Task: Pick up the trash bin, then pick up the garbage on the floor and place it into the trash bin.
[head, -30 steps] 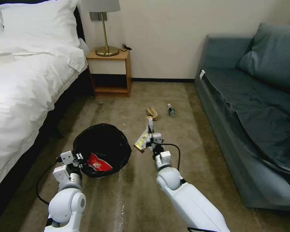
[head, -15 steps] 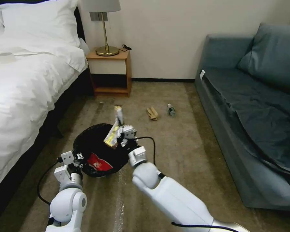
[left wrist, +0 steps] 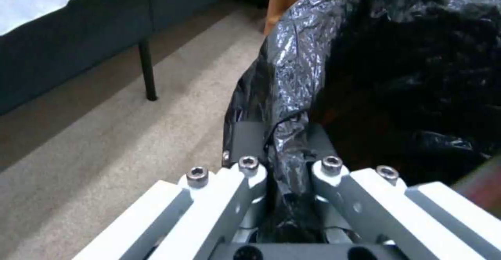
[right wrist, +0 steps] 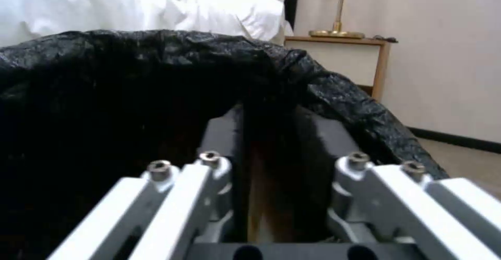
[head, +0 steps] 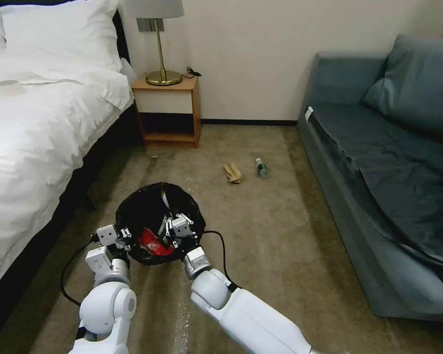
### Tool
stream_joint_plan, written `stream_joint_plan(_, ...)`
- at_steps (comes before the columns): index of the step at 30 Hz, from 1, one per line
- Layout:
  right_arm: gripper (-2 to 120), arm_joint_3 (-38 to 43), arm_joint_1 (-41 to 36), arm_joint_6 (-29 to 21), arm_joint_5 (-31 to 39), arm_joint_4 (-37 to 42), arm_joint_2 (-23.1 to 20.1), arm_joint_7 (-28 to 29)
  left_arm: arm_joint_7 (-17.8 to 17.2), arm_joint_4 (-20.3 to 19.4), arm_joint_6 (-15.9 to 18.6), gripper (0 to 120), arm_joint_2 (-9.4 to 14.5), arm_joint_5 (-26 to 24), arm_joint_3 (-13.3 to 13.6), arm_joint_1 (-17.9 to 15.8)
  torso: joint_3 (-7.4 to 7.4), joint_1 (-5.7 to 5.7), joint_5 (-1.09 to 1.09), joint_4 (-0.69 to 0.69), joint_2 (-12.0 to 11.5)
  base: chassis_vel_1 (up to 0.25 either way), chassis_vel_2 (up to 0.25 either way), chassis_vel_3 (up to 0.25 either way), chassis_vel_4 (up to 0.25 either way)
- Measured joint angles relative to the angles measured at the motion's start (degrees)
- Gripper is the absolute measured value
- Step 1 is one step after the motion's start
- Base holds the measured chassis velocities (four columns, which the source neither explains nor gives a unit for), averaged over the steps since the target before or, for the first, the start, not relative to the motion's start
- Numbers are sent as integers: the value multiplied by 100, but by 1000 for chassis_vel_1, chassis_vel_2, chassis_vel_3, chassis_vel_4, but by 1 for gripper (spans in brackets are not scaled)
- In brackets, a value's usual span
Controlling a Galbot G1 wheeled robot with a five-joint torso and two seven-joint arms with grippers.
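Bin [head: 157,223] lower left of frame, rim pinched by left gripper [head: 124,235] | right gripper [head: 174,227] inside bin mouth, letting go of wrapper [right wrist: 261,197], long axis upright | red packet [head: 152,243] already in | paper [head: 232,173], bottle [head: 262,168] on floor mid-frame, beyond bin, nearer right arm

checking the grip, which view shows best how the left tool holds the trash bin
The left wrist view: the left tool is shut on the trash bin, its bagged rim pinched between the fingers. The head view shows that tool at the bin's near-left rim, small. The right wrist view shows the bag but not that tool.
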Motion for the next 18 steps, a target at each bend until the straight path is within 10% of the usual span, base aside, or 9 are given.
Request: stream_joint_plan(18, 95, 1475, -505, -141, -71, 842, -367, 299, 26, 184, -19, 4, 152, -22, -65, -60, 0, 0, 1, 0, 0, 0, 0, 0, 0)
